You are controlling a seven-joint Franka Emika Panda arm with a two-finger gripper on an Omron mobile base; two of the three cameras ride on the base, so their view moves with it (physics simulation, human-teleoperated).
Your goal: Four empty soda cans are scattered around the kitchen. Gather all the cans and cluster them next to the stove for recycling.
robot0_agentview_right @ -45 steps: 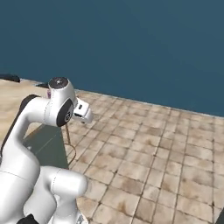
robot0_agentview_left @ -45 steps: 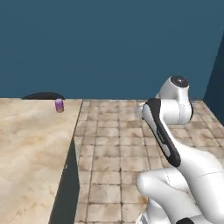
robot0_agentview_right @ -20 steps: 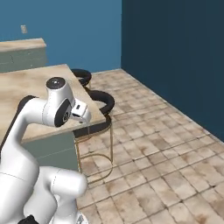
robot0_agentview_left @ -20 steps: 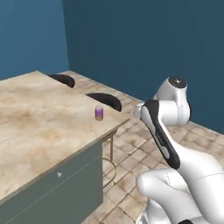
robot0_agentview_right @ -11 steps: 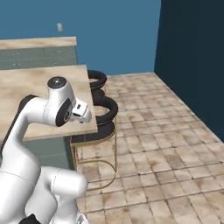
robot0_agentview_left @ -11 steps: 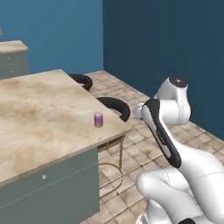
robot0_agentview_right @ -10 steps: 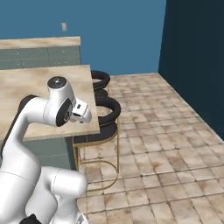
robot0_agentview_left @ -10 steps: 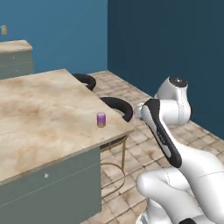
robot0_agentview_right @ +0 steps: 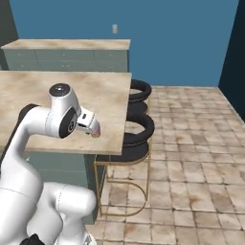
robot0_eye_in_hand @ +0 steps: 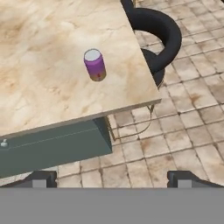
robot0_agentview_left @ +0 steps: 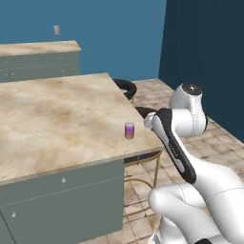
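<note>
One purple-pink soda can (robot0_eye_in_hand: 95, 64) with a silver top stands upright on the beige marble island counter (robot0_eye_in_hand: 39, 65), close to its near corner. It also appears in the left base view (robot0_agentview_left: 129, 130), just left of my hand. In the right base view a pink sliver of the can (robot0_agentview_right: 96, 134) peeks out below the hand. My gripper (robot0_eye_in_hand: 111, 178) hangs above and short of the can, open, its two fingertips (robot0_eye_in_hand: 43, 178) wide apart with nothing between them. The stove is out of view.
Two black round stools (robot0_agentview_left: 125, 88) (robot0_agentview_right: 139, 127) on gold frames stand along the island's end, beside the can's corner. A second counter on grey-green cabinets (robot0_agentview_left: 38, 57) runs along the blue back wall. Tan tiled floor (robot0_agentview_right: 191, 158) lies open to the right.
The base has driven and turned, so the whole scene has shifted: the island and its can now sit nearer and more central. The gripper has stayed open.
</note>
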